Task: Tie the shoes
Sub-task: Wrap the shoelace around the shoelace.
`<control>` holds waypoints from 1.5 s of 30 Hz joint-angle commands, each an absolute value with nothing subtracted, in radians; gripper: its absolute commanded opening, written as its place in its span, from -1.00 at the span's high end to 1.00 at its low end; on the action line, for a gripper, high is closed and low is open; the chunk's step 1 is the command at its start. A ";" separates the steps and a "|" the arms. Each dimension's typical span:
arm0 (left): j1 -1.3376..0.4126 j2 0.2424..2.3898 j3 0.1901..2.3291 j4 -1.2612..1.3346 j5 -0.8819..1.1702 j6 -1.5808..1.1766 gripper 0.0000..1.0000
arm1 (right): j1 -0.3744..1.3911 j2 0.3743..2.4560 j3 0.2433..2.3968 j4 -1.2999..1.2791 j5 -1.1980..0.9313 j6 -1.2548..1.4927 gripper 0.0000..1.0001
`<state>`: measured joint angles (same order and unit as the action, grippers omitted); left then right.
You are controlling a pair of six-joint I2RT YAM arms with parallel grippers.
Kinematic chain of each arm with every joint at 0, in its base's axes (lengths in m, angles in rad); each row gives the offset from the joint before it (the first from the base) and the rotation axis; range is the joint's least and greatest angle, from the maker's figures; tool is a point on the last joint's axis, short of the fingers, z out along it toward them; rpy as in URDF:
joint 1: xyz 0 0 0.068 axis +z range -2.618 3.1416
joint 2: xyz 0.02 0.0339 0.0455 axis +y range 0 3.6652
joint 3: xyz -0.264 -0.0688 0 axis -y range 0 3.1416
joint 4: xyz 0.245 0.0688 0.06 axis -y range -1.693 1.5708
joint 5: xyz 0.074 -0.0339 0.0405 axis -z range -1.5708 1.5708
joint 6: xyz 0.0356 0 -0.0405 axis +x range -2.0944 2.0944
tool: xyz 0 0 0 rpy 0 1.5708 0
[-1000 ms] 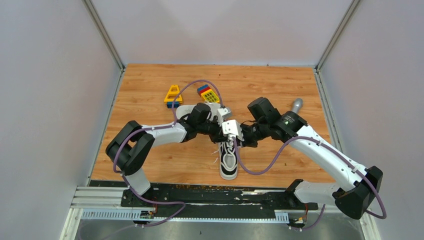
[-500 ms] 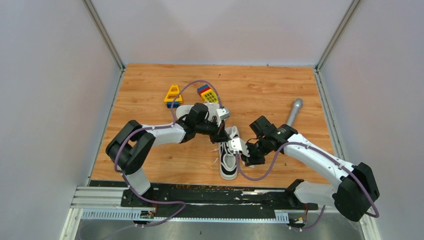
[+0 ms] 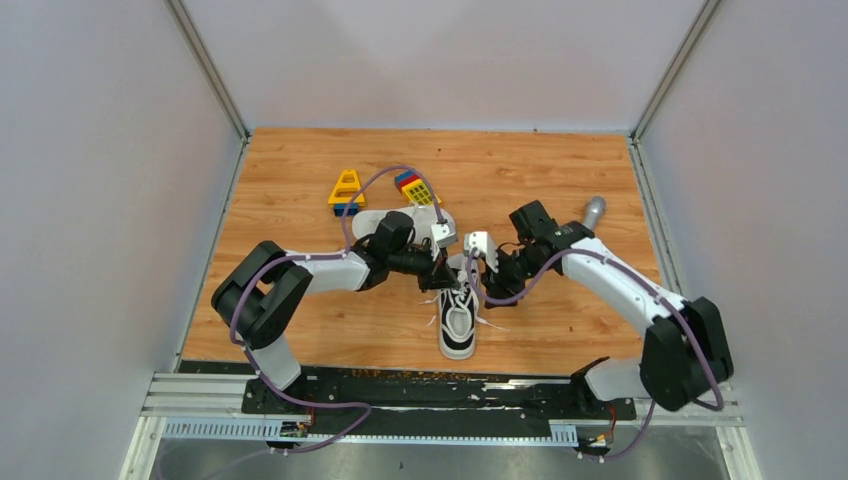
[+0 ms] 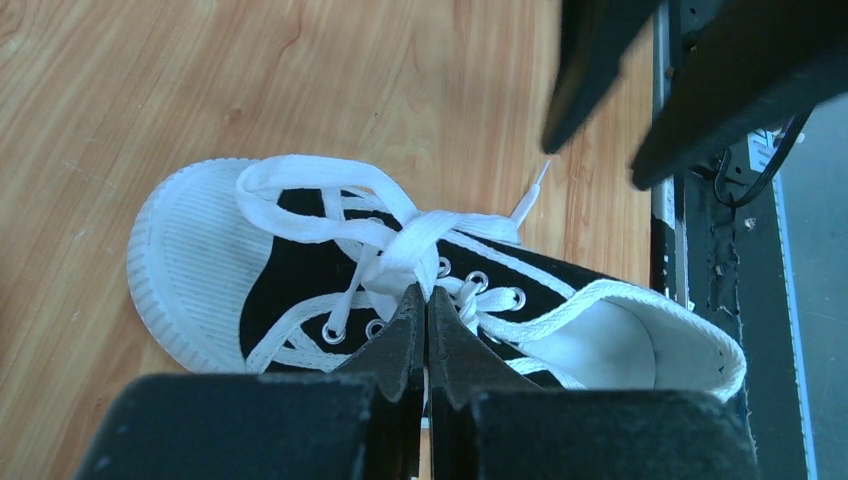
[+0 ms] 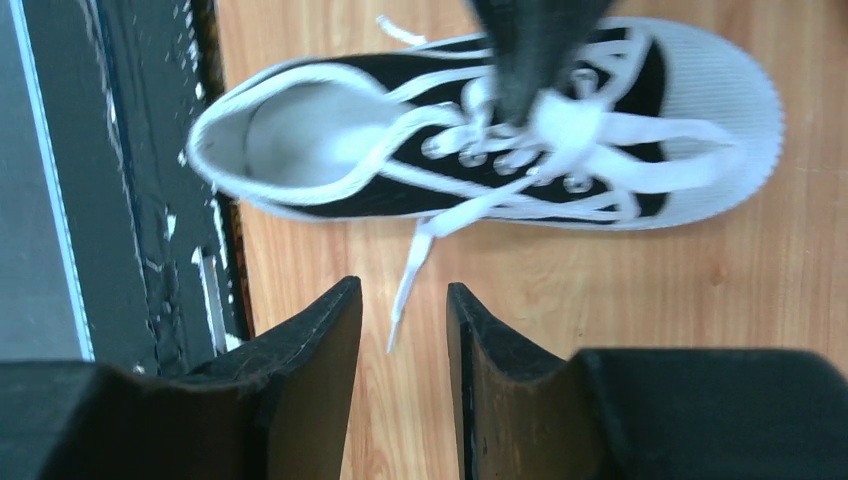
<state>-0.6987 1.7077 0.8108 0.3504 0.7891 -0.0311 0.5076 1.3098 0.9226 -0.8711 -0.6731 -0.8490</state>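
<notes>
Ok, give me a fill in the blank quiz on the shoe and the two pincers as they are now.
The left pincer is ___ at the laces of the shoe.
The right pincer is ___ and holds nothing.
The toe cap is ___ in colour.
Missing words: shut; open; white.

One black sneaker (image 3: pixel 458 330) is standing upright near the front edge of the table (image 3: pixel 560 180), toe pointing away. Its white laces (image 4: pixel 400 240) are looped together over the tongue. The other shoe (image 3: pixel 372 220) is lying just behind it, showing its white sole.
</notes>
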 commanded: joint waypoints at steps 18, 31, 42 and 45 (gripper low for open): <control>-0.695 1.711 0.935 0.155 0.833 0.153 1.00 | 0.379 1.632 1.165 -0.852 -0.998 -0.835 0.36; -0.695 1.711 0.937 0.127 0.832 0.161 1.00 | 0.408 1.641 1.103 -0.713 -0.936 -0.714 0.45; -0.695 1.705 0.937 0.132 0.819 0.136 1.00 | 0.425 1.608 1.082 -0.667 -0.863 -0.690 0.66; -0.695 1.707 0.938 0.130 0.818 0.136 1.00 | 0.425 1.568 1.054 -0.689 -0.849 -0.739 0.64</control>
